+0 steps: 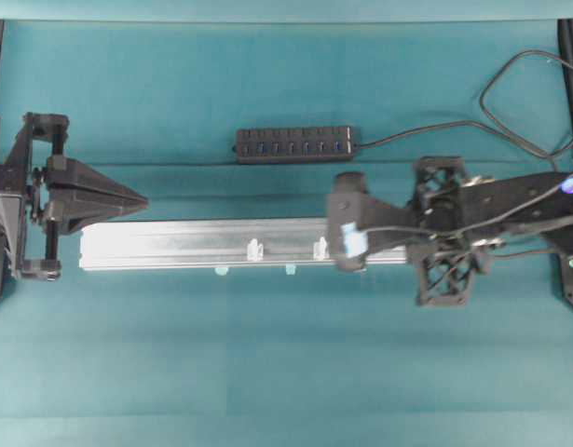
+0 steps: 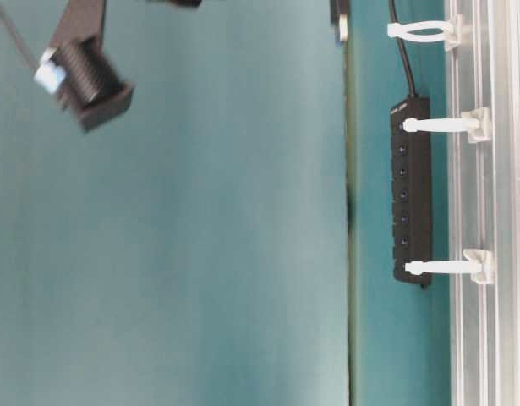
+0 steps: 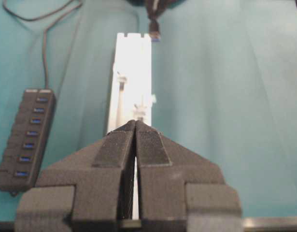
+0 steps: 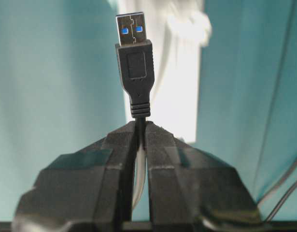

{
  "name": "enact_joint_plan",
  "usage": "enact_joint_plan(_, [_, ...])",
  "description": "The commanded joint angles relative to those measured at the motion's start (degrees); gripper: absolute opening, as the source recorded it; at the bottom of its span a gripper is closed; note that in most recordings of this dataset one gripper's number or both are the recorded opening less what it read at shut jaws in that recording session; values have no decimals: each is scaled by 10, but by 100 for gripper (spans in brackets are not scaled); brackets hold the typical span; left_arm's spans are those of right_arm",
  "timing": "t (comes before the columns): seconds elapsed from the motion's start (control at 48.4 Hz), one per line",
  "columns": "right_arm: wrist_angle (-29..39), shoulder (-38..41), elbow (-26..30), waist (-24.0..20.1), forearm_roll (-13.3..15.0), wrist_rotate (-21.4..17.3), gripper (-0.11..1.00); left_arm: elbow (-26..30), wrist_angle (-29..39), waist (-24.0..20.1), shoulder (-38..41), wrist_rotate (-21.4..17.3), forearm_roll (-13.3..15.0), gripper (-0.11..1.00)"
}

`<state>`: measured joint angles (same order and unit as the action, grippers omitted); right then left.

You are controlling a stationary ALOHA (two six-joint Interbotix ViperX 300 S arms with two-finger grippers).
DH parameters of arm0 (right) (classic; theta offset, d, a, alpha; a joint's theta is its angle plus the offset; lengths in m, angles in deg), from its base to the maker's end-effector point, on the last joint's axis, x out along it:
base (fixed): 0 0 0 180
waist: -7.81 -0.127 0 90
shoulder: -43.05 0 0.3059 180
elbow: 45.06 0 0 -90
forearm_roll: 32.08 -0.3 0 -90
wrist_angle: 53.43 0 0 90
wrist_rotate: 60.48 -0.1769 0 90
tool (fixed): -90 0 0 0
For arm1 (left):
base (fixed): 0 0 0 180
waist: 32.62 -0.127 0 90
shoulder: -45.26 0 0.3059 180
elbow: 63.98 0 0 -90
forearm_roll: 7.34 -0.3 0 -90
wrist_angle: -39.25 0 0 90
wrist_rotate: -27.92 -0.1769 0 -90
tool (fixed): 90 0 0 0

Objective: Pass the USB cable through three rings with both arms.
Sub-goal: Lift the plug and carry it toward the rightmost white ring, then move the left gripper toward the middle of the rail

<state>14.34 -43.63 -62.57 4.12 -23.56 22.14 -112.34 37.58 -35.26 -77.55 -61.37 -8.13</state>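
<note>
Right wrist-mounted view showed the right gripper (image 4: 141, 126) clamped on the USB cable (image 4: 134, 77) just behind the plug, its jaws closed down to the width of the cord. The plug stood straight out past the fingertips with its metal end leading. Holding it that close to the head probably kept the plug stiff and aimed, which a floppy cable would need in order to enter a small loop. Ahead of the plug, slightly off to one side and blurred, stood a white ring (image 4: 189, 24) on the silver rail (image 4: 160, 96); the plug had not reached it.

From overhead, the right gripper (image 1: 347, 244) hung over the rail's (image 1: 174, 244) right end, and two rings (image 1: 255, 250) stood clear beyond its tip, toward the left arm. The third was hidden beneath the gripper there, though the table-level view showed all three rings (image 2: 437, 125) upright on the rail, none threaded. Set in a row along one straight rail, they likely allowed a single line of travel.

The left gripper (image 1: 137, 200) waited at the rail's opposite end, fully closed and holding nothing, pointing down the rail's length. In its wrist view the closed tips (image 3: 134, 124) faced the rings, with the plug (image 3: 154, 34) visible well beyond them at the far end. It seemed placed there to receive the plug. A black USB hub (image 1: 295, 143) lay on the table beyond the rail, apart from both grippers.
</note>
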Motion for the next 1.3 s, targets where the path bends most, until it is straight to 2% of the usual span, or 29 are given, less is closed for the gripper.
enact_joint_plan(0.0, [-7,-30,-21,12,4,10,-8,17,-11,-1,1,1,-1,2])
enact_joint_plan(0.268, [-65,-62,-105,49,5,34,-8,17,-40,-2,3,1,-2,2])
enact_joint_plan(0.516, [-150,-51,-149,72,5,61,-8,26,-45,-2,19,9,-1,2])
enact_joint_plan(0.702, [-197,-35,-154,90,5,63,-8,40,-45,-2,48,16,-1,2])
enact_joint_plan(0.991, [-236,-10,-151,91,5,77,-8,57,-45,-4,87,16,-1,2])
enact_joint_plan(1.28, [-287,9,-144,91,4,73,-8,69,-46,-9,111,15,-1,2])
